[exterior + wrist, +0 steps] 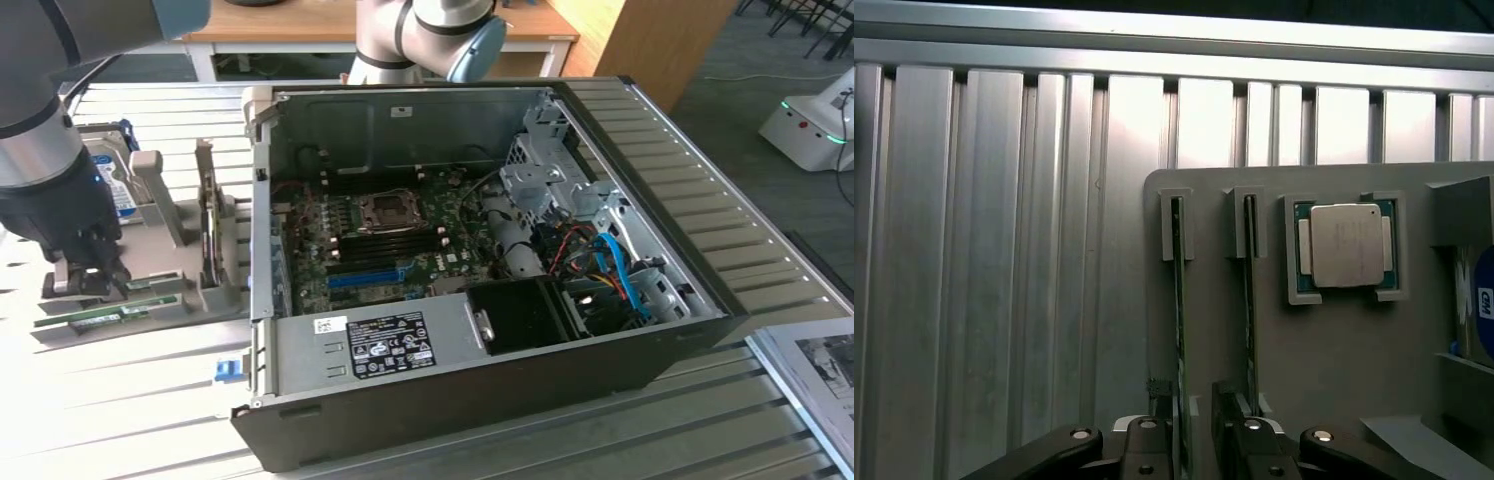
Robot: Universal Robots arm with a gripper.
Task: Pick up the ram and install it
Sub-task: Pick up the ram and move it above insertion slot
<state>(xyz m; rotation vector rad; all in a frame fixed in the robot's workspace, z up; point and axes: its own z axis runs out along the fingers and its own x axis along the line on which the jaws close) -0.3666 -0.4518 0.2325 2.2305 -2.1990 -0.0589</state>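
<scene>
Item 1. Slatted aluminium counter [134,420]: is carrying everything listed below.

Item 2. Open computer case [467,400]: is lying on its side in the middle of the counter, with the motherboard [314,250] facing up inside it, its black slots and a bright blue slot strip showing.

Item 3. Robot arm [40,150]: is reaching down at the exterior view's left, well apart from the case.

Item 4. Grey parts holder [1334,360]: is sitting on the counter just beside the case, at the exterior view's left.

Item 5. Hard drive [118,185]: is standing upright at the holder's far end.

Item 6. Hand [1192,410]: is hanging low over the holder, released, with its fingers spread to either side of one stick.

Item 7. Ram [1179,300]: is standing on edge in its holder slot, running between the spread fingers and not clamped. A second ram stick [1251,300] is standing parallel just beside it, outside the fingers.

Item 8. Processor chip [1346,245]: is lying flat in a square recess near the second stick.
</scene>
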